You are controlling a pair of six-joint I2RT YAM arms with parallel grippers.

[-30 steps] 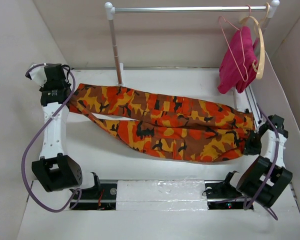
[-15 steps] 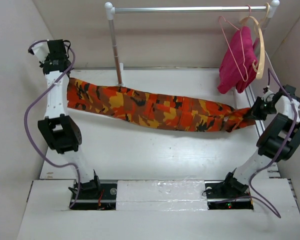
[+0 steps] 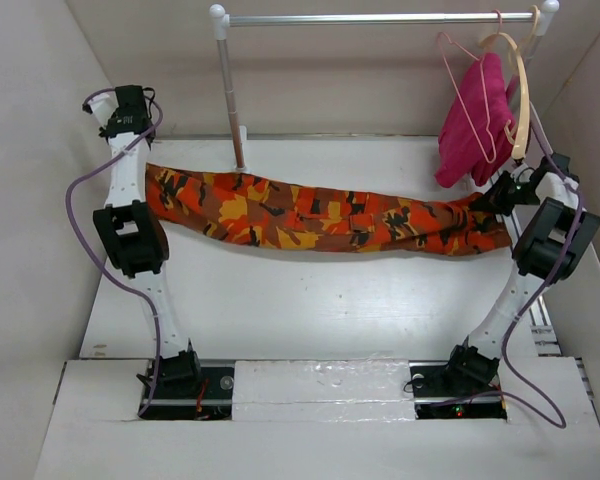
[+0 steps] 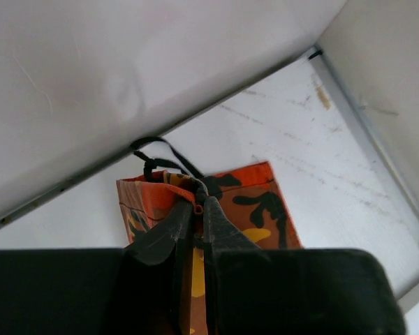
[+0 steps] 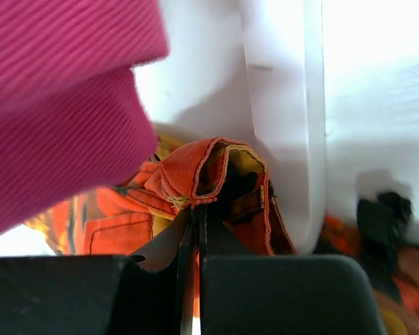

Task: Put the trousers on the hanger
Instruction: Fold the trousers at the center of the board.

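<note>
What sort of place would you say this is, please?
Probably a robot lab test cell for garment handling: plain white enclosure walls, a small clothes rail carrying a wooden hanger, and a bolted-down left arm and right arm holding the trousers between them.

Matt camouflage cloth trousers [image 3: 330, 220]

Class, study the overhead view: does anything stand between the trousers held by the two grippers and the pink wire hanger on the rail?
Yes. A magenta cloth hangs across the lower part of the hanger, directly above the end of the trousers in the right gripper. A wooden hanger hangs close beside it.
</note>
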